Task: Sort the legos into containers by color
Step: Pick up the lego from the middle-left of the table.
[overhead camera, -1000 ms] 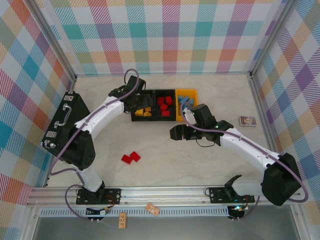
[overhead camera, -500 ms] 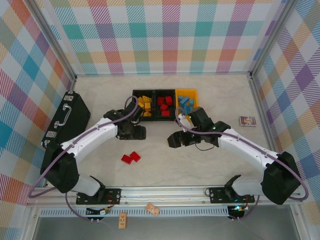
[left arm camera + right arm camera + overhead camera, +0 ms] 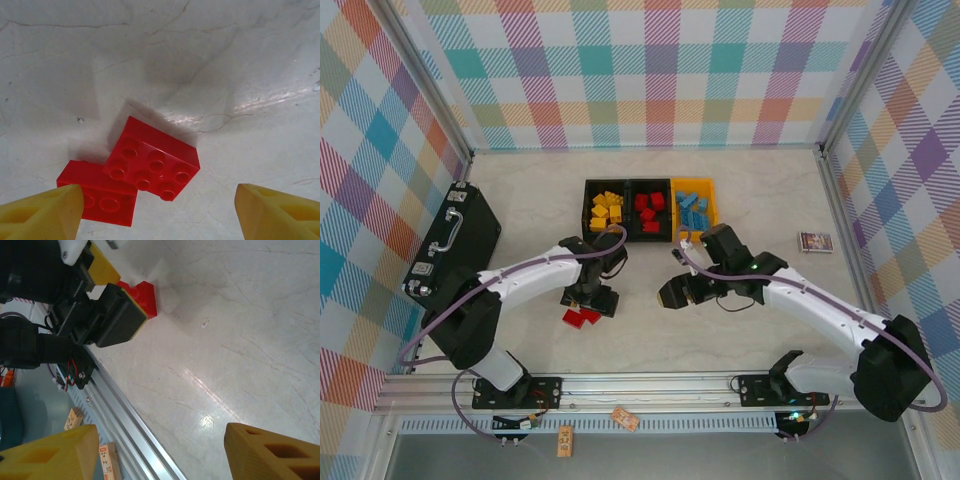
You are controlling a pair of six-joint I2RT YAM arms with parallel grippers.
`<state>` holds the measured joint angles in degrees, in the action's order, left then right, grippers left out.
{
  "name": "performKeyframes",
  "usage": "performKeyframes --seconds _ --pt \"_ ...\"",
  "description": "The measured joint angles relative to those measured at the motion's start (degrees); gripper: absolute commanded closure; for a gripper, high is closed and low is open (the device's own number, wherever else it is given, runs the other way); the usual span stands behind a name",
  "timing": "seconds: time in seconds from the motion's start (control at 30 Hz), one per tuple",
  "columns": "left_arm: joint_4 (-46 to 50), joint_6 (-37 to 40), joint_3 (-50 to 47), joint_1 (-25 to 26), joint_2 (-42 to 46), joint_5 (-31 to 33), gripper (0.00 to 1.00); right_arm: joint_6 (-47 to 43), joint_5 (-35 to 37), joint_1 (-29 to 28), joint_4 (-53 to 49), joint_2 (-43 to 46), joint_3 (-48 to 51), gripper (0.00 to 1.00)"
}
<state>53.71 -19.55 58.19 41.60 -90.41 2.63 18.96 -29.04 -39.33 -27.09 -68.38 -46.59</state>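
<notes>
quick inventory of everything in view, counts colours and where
containers: three, two black and one yellow-orange, row at far middle of table
yellow legos: several, yellow, left black container
binned red legos: several, red, middle black container
blue legos: several, blue, yellow-orange container
loose red legos: two, red, touching, near middle of table
briefcase: one, black, left edge
picture card: one, small, right side
tan tags: two, near ledge
left gripper: one, yellow fingers, open above loose red legos
right gripper: one, yellow fingers, open over bare table
</notes>
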Motion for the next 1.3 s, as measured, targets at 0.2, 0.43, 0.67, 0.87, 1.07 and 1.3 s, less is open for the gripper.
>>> performKeyframes --seconds 0.2,0.43,0.67,0.87,1.07,1.3 --pt "-1.8 1.4 0.0 0.0 -3.1 0.9 0.21 0.1 -0.5 -0.1 0.0 0.3 0.9 0.32" --pt "-3.1 2.7 0.0 0.0 -5.8 1.4 0.26 0.1 -0.9 -0.1 0.2 0.3 0.9 0.32" --pt "-3.6 3.0 -0.9 0.0 -7.1 1.2 0.39 0.1 -1.3 -0.1 0.5 0.3 0.9 0.33" --pt "-3.7 3.4 -0.8 0.0 -7.1 0.5 0.52 0.1 -1.3 -0.1 0.5 0.3 0.9 0.33" --pt "-3.7 3.6 -0.3 0.0 -7.1 0.2 0.56 0.1 -1.2 -0.1 0.5 0.3 0.9 0.33" --pt "-3.9 2.7 4.9 0.0 -6.9 -0.5 0.56 1.5 0.6 1.9 1.2 3.4 1.5 0.33"
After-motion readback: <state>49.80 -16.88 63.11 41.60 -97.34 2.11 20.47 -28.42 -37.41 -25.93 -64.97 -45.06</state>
